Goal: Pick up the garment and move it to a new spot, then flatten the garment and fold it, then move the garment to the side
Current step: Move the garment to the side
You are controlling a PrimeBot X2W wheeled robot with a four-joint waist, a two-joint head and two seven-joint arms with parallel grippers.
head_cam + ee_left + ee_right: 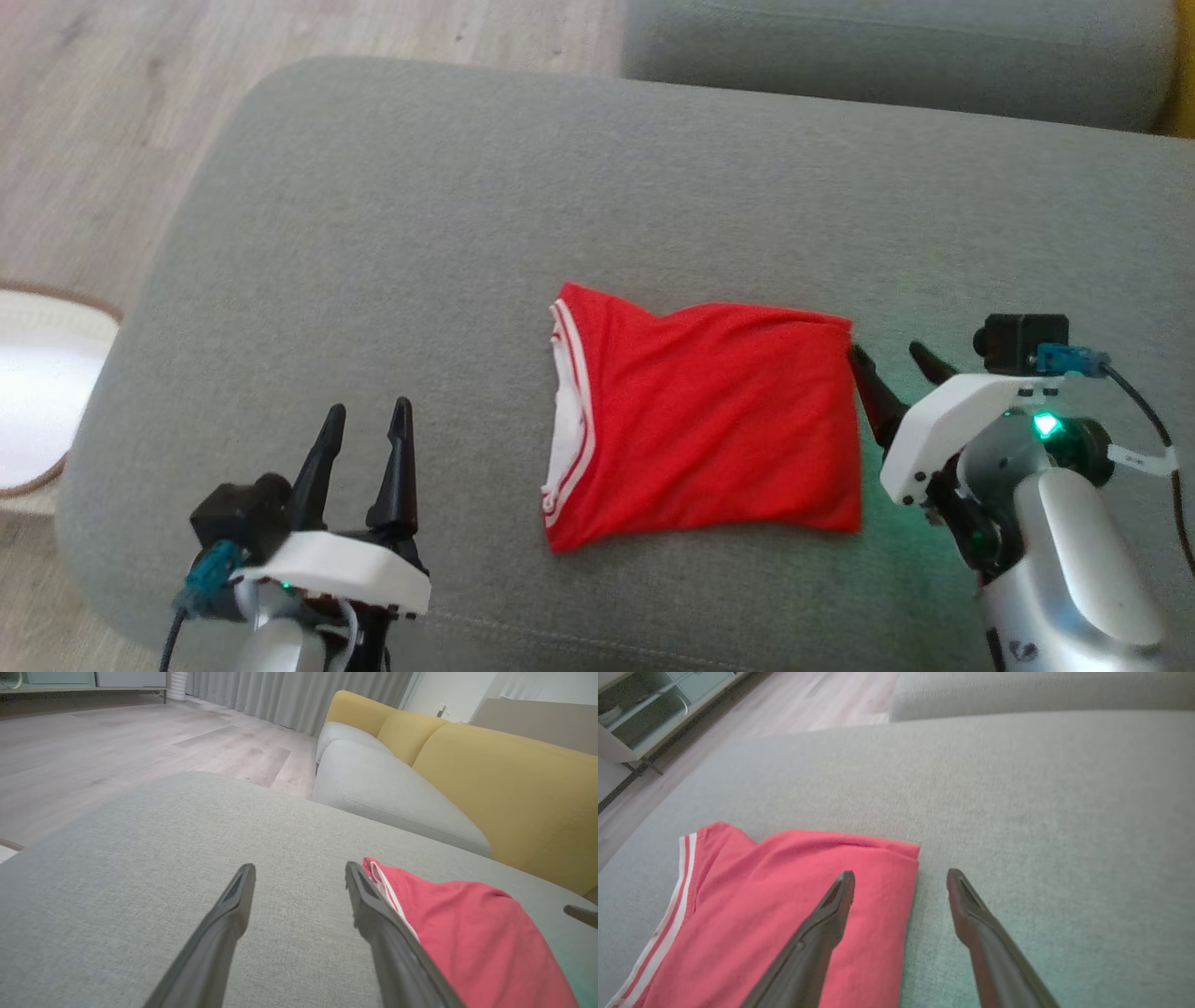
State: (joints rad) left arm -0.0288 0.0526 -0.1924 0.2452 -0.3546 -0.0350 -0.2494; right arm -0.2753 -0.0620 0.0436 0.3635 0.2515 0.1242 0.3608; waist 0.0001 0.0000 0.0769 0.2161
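- Folded red garment (709, 420) lies flat on the grey sofa cushion (420, 215).
- Left pincer (368, 408) wide, empty, well apart from it.
- Right pincer (887, 349) wide, empty, just beside its right edge.

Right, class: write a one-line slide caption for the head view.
Folded red garment lies on the grey sofa cushion between the robot's open left hand and open right hand.
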